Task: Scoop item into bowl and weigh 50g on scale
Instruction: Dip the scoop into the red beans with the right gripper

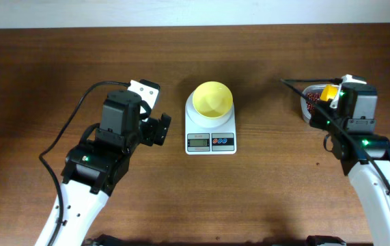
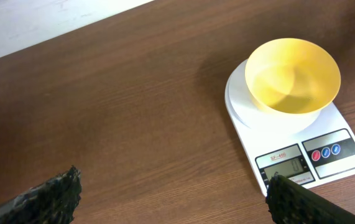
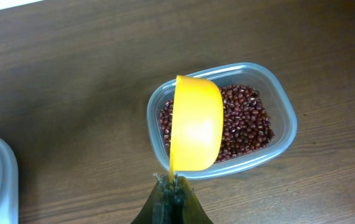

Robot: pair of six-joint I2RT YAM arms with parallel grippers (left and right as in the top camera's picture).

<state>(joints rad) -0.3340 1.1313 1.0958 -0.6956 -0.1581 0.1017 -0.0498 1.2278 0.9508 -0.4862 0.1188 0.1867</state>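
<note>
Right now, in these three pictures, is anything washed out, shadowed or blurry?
Overhead view: even light, but the small round yellow plastic bowl on the flat white digital scale looks slightly bleached. Left wrist view: sharp, with a soft shadow on the brown wooden table beside the bowl. Right wrist view: the small yellow plastic scoop glares pale; the tiny red-brown beans look crisp.
</note>
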